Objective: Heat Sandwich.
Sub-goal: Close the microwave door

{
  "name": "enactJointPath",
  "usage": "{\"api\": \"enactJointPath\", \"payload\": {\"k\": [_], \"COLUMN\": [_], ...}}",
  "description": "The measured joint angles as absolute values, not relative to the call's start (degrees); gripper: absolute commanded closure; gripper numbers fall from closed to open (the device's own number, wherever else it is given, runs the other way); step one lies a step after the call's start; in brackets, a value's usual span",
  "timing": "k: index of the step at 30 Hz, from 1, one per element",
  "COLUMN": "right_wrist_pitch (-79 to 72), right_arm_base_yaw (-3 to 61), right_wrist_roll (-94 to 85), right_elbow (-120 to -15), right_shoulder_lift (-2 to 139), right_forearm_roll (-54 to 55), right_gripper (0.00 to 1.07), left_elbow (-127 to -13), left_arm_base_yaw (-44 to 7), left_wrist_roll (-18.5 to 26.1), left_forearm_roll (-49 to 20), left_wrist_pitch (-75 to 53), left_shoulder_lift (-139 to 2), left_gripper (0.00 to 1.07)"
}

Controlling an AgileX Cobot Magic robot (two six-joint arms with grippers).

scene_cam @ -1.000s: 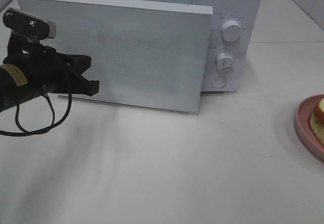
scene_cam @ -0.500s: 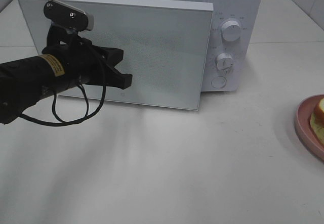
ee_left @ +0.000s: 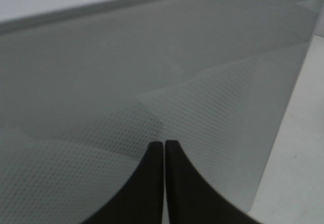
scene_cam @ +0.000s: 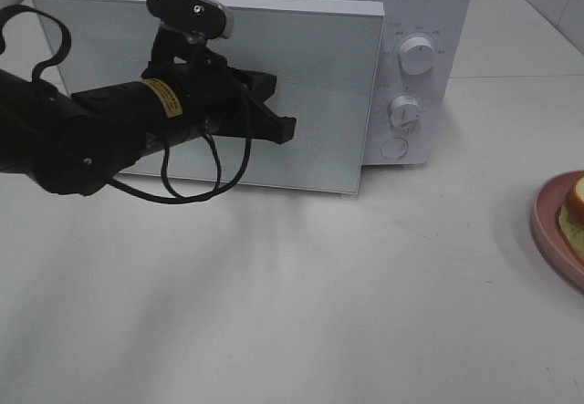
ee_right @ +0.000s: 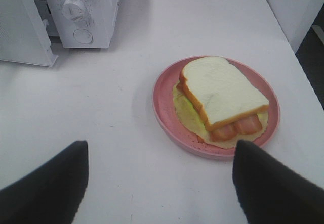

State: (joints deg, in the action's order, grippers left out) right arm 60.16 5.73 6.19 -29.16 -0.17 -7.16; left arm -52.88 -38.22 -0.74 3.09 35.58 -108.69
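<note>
Exterior high view: a white microwave (scene_cam: 415, 67) stands at the back of a white table (scene_cam: 319, 304), its door (scene_cam: 319, 94) swung partly ajar, with 2 dials and a round button on the panel at its right side. The left gripper (scene_cam: 285, 129) reaches across the front of the door on a black arm with a yellow label and a looping cable, the wrist camera riding on top. At the far right edge of this view, only a sliver of a pink plate (scene_cam: 547, 222) and a corner of the sandwich (scene_cam: 577, 199) show.

Left wrist view: the left gripper (ee_left: 164, 144) has its 2 black fingers (ee_left: 149, 183) pressed together, clenched on nothing, just in front of the door's dotted mesh panel (ee_left: 212, 113). Whether the tips touch the door cannot be told.

Right wrist view: what the high camera crops is seen whole here. The plate (ee_right: 164, 107) lies on the table, well apart from the microwave (ee_right: 81, 11), and holds the sandwich (ee_right: 223, 95): a white slice with an orange crust on top, pale green filling spreading beneath it and red strips poking out at one end. The right gripper (ee_right: 159, 176) hangs above the table near the plate, fingers (ee_right: 263, 183) spread wide, holding nothing. The right arm is outside the high view.
</note>
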Motion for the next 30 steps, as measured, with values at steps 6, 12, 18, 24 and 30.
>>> {"api": "enactJointPath", "payload": {"k": [6, 12, 18, 24, 30], "right_wrist_pitch": [60.2, 60.2, 60.2, 60.2, 60.2], "right_arm_base_yaw": [5.7, 5.7, 5.7, 5.7, 5.7], "right_wrist_roll": [6.2, 6.2, 6.2, 6.2, 6.2], "right_elbow": [-29.2, -29.2, -29.2, -29.2, -29.2], "right_shoulder_lift": [-0.2, -0.2, -0.2, -0.2, -0.2], "right_forearm_roll": [-7.2, -7.2, -7.2, -7.2, -7.2], "right_gripper": [0.31, 0.31, 0.31, 0.31, 0.31], "left_elbow": [-57.3, -61.1, -64.2, -66.5, -70.1], "left_arm_base_yaw": [-39.8, -40.2, -40.2, -40.7, -41.4], "left_wrist_roll": [-0.7, -0.7, -0.7, -0.7, -0.7], "left_forearm_roll": [3.1, 2.9, 2.9, 3.5, 4.4], "left_wrist_pitch": [33.6, 32.1, 31.0, 29.2, 27.0], "left_shoulder_lift": [-111.0, -113.2, -114.4, -116.1, -118.4], "left_gripper": [1.06, 1.06, 1.06, 1.06, 1.06]}}
